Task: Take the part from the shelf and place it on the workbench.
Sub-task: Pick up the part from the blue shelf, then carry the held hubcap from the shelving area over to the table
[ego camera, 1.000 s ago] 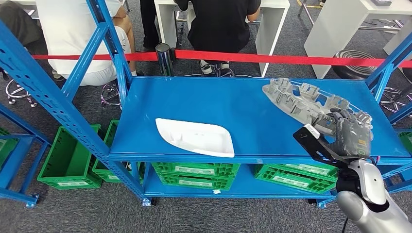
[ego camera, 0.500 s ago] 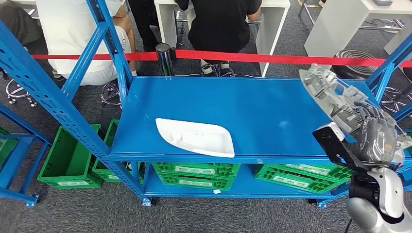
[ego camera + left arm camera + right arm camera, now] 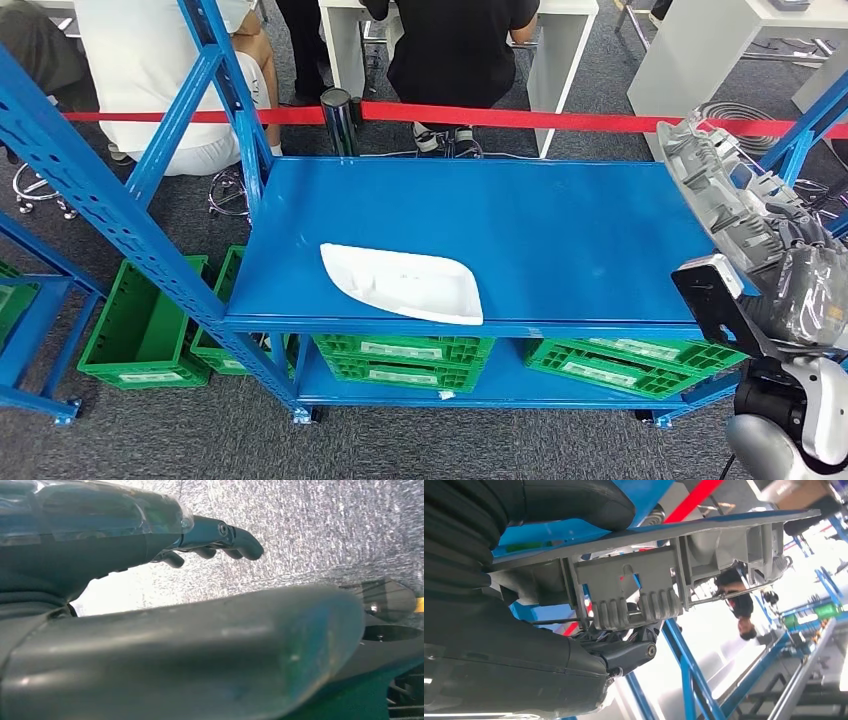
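My right hand (image 3: 800, 292) grips a grey ribbed plastic part (image 3: 722, 195) at the right end of the blue shelf (image 3: 560, 225). The part is off the shelf top and tilted steeply, its far end over the shelf's right edge. In the right wrist view the same part (image 3: 659, 580) lies across my right hand (image 3: 524, 630), with dark fingers curled under its ribs. A white, boat-shaped part (image 3: 405, 282) lies flat near the shelf's front edge, left of centre. My left hand (image 3: 150, 600) hangs over grey carpet with its fingers (image 3: 220, 535) extended and nothing in them.
Blue shelf uprights (image 3: 100, 190) slant across the left side. Green crates (image 3: 140, 330) sit on the floor and on the lower level (image 3: 400, 360). A red barrier tape (image 3: 500, 118) runs behind the shelf, with seated people (image 3: 455, 45) and white tables (image 3: 700, 50) beyond it.
My right hand has lifted the grey part off the shelf top and carried it right and up, tipping it from flat to steeply tilted. The white part has stayed where it was.
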You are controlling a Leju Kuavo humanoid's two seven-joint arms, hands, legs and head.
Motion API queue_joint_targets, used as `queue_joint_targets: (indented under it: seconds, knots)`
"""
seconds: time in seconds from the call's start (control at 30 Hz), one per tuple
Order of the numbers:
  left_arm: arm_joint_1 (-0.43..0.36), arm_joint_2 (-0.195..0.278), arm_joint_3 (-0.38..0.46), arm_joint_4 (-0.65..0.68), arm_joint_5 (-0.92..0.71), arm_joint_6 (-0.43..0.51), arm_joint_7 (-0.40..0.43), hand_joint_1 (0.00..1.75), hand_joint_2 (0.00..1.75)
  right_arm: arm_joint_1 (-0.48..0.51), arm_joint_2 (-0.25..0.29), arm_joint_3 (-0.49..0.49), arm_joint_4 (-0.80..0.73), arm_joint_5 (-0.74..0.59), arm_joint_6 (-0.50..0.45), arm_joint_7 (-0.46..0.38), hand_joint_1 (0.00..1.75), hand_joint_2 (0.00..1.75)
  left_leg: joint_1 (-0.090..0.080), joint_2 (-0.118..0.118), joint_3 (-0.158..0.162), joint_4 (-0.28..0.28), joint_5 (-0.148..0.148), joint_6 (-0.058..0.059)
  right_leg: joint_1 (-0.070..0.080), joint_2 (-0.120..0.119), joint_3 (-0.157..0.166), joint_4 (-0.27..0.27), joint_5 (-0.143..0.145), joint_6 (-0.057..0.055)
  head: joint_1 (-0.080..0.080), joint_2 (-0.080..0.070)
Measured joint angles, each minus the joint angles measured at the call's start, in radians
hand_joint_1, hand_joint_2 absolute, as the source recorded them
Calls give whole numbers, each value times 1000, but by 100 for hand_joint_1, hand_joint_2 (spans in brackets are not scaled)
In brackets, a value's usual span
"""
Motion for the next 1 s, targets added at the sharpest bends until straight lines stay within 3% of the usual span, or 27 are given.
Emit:
queue_joint_targets:
  seconds: [0.2,0.57,1.0]
  knots:
    - [0,13,-1,0,-33,-3,36,0,0,65,19,-18,-33,20,-33,-56,175,175,0,-2,0,0,0,0,0,-1,0,0,-1,0,0,0]
    - [-3,111,-1,1,-49,-5,45,0,0,138,114,17,-82,47,-112,-134,175,175,0,3,2,-3,-1,-1,0,0,0,0,-2,-2,0,0]
    - [-5,137,-1,0,-52,0,-32,0,0,151,253,88,-128,34,-164,-309,175,175,0,7,3,-3,-2,-2,0,2,0,0,-3,-3,-1,0]
